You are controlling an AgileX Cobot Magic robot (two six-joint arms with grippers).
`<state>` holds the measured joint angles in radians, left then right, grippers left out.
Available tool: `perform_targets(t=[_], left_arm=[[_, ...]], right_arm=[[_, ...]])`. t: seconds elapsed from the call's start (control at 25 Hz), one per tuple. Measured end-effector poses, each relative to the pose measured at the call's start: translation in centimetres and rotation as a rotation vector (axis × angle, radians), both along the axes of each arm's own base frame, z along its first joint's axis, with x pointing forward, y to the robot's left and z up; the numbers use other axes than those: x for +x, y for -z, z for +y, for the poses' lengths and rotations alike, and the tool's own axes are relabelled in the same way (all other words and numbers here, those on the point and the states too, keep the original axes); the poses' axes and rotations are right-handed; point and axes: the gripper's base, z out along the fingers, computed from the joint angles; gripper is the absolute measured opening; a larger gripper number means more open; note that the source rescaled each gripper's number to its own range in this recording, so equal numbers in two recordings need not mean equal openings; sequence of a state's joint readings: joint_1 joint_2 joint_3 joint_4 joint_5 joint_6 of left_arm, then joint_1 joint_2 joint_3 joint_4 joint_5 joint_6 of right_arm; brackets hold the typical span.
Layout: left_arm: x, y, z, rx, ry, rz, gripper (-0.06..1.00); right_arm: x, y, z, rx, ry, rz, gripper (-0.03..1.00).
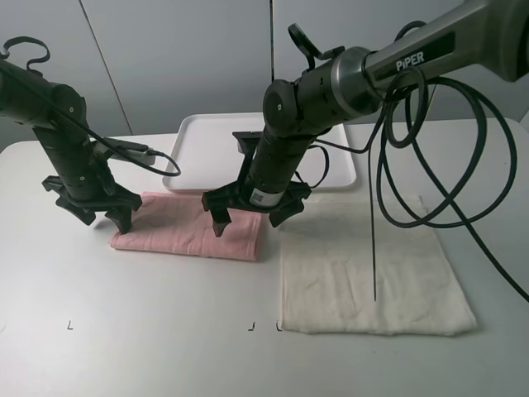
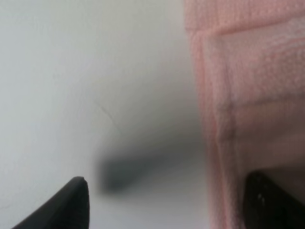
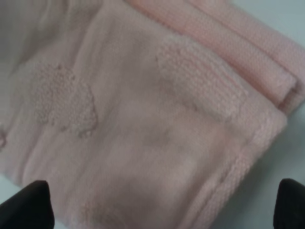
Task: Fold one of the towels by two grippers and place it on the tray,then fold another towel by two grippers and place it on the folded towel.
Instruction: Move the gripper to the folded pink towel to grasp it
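Lying folded beneath left jaws and right jaws, both spread apart, seemingly untouched: pink towel (image 1: pixel 188 230)

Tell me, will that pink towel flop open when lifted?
Probably floppy: the pink towel lies in soft, rounded folds, so layers may sag apart. It looks light, and its nubby weave should grip rather than slip.

Both arms are finished in black and dark grey, the right arm (image 1: pixel 322 91) being lettered "PiPER" in white, hung with looping black cables (image 1: pixel 446 190) and fitted with a white label (image 1: pixel 263 197), while the left claw (image 1: pixel 105 220) and right claw (image 1: pixel 248 222) are made black with pointed fingers (image 1: pixel 221 225).
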<state>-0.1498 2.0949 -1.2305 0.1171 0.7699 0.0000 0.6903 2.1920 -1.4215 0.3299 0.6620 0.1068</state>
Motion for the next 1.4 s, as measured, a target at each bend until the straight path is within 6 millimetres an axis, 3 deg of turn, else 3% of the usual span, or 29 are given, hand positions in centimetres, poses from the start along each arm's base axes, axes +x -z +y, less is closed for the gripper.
perform_targets(t=[0.92, 1.4], left_arm=[[0.0, 0.0, 0.0, 0.0, 0.0, 0.002, 0.85], [0.0, 0.0, 0.0, 0.002, 0.001, 0.002, 0.85]], right_arm=[[0.2, -0.1, 0.2, 0.028, 0.027, -0.01, 1.0], [0.3, 0.9, 0.7, 0.037, 0.04, 0.037, 1.0]])
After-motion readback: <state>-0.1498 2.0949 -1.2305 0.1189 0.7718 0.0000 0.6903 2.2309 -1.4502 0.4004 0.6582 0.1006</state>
